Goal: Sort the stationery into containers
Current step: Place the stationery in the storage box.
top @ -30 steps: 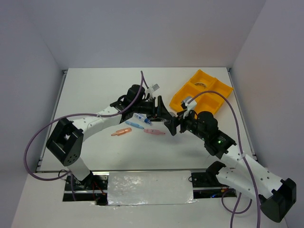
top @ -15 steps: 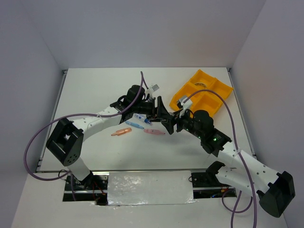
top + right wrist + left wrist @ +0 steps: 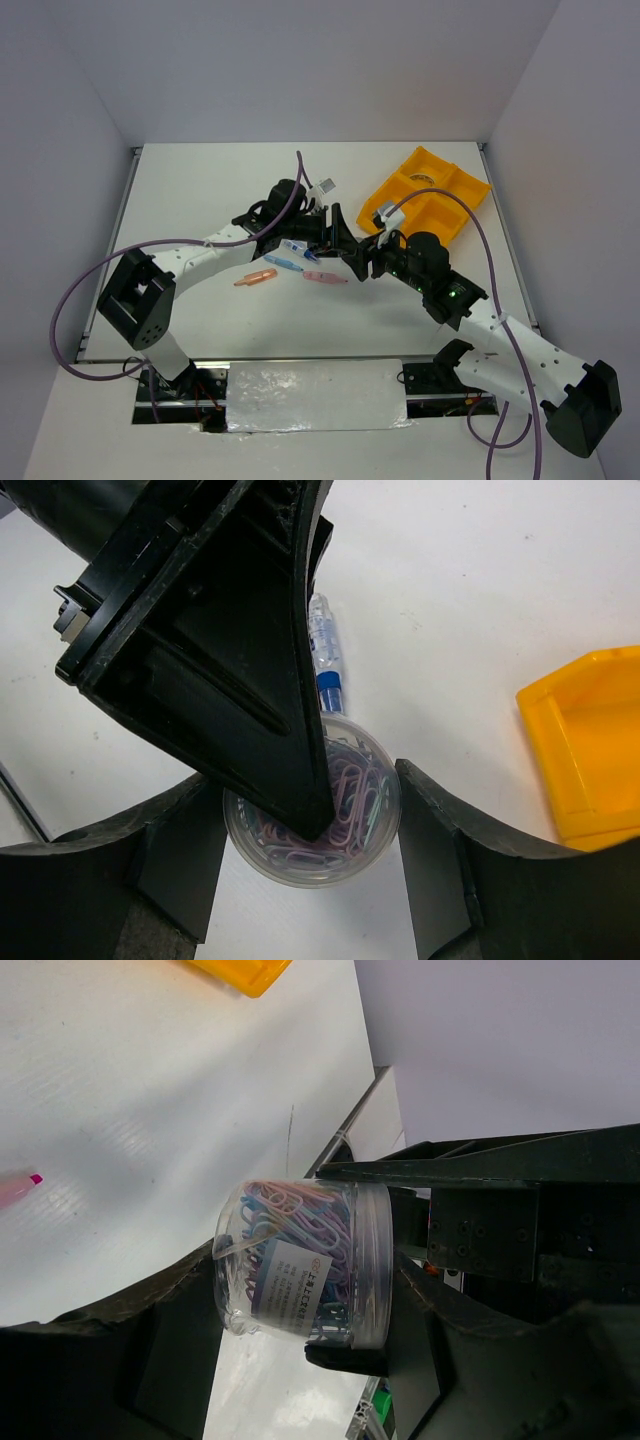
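Note:
A clear round tub of coloured paper clips (image 3: pixel 300 1260) is held above the table between both grippers. My left gripper (image 3: pixel 300 1270) is shut on it, one finger on its lid and one on its base. My right gripper (image 3: pixel 312 830) closes on the tub (image 3: pixel 360 805) from its sides, both fingers touching it. In the top view the two grippers meet, left (image 3: pixel 343 243) and right (image 3: pixel 365 262), and hide the tub. The clear-blue pen (image 3: pixel 325 645) lies on the table under them. The yellow-orange tray (image 3: pixel 380 212) stands to the right, with a tan tape ring (image 3: pixel 425 180) in a far compartment.
An orange stick (image 3: pixel 255 278), a blue stick (image 3: pixel 283 263) and a pink stick (image 3: pixel 325 277) lie on the white table in front of the left gripper. A tray corner (image 3: pixel 585 750) shows at the right of the right wrist view. Purple cables arc over both arms.
The right arm has moved left towards the left gripper and brought its fingers around the tub. The left arm has stayed still with the tub.

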### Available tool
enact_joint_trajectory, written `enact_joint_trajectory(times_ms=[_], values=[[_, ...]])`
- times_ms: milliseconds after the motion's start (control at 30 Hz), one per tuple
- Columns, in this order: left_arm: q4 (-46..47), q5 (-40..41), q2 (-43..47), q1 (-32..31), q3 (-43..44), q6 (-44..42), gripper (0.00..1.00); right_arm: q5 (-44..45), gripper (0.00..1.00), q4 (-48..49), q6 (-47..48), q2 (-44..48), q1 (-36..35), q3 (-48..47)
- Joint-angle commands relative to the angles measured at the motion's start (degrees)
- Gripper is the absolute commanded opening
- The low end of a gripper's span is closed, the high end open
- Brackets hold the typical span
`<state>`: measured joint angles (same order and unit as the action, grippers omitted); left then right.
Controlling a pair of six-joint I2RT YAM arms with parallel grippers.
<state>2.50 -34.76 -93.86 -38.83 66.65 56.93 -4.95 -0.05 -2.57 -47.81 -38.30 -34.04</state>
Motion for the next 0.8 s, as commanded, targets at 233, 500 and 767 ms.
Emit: enact_joint_trajectory(times_ms=[233,500,767], values=[[1.01,4.09,2.63,0.60,2.69,1.34,0.95,-0.33,0.00,2.17,-0.59,1.93,-0.63,0.38],[-6.16,13.10,3.07,2.08,4.27,-0.41,0.99,3.97,0.00,1.29,-2.17,-0.79,-0.37,-0.23],[-23.24,46.44,10.53,7.44,7.18,-2.35,0.99,17.07,0.00,0.49,-7.88,-6.59,2.96,-3.04]])
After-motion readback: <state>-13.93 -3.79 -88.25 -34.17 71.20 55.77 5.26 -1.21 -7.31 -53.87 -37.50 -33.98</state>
